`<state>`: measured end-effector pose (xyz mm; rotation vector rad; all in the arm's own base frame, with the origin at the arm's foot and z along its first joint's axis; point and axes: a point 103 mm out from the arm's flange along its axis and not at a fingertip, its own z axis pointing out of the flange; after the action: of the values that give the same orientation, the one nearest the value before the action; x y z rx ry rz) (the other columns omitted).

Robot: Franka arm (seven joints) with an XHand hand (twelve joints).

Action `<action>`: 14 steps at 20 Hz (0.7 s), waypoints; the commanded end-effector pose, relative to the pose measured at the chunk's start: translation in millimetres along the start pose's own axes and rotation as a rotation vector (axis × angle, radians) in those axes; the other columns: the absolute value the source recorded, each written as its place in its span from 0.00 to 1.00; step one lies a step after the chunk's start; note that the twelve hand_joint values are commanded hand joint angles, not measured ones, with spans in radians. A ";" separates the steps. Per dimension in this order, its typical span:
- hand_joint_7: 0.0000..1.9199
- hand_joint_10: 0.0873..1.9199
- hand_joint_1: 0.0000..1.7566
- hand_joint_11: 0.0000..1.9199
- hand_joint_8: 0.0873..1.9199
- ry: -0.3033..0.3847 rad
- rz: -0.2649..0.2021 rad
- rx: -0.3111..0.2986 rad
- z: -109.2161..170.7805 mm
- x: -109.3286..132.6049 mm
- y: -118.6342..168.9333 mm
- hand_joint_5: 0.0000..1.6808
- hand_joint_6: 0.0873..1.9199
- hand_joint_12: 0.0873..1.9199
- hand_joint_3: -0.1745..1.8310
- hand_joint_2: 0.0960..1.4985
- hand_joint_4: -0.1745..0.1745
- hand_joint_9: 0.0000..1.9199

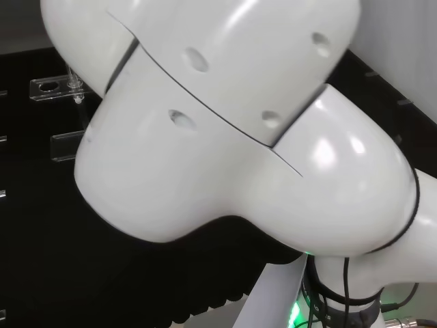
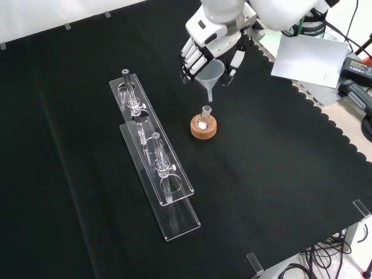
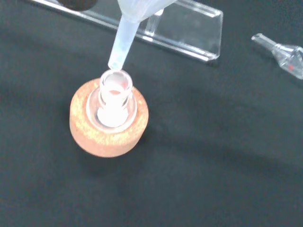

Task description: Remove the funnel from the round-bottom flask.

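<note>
In the front view the hand [image 2: 200, 49] comes in from the top with its fingers curled round a translucent white funnel [image 2: 210, 72]. The funnel hangs in the air, its spout tip a little above the neck of a small clear round-bottom flask [image 2: 204, 116]. That flask sits upright in a cork ring [image 2: 203, 128] on the black cloth. The wrist view shows the funnel's spout [image 3: 119, 45] just clear of the flask's open neck [image 3: 115, 85], with the cork ring [image 3: 90, 127] around the flask.
One long clear plastic rack [image 2: 154, 157] with glass pieces stands to the left of the cork ring in the front view. A small glass stopper [image 3: 284, 54] lies on the cloth in the wrist view. White paper [image 2: 308, 58] lies at the bench's right edge.
</note>
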<state>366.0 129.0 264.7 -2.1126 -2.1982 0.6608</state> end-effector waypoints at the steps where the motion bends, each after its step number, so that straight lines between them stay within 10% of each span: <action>1: 0.23 0.23 0.49 0.31 0.33 -0.005 0.053 -0.027 -34.1 -12.4 -25.2 0.35 0.20 0.62 0.00 0.75 0.44 0.40; 14: 0.23 0.23 0.49 0.31 0.33 0.019 0.124 -0.066 -77.4 -62.3 -15.8 0.34 0.21 0.62 0.00 0.75 0.43 0.40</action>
<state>366.0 111.2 345.2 -2.2605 -2.1479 0.5821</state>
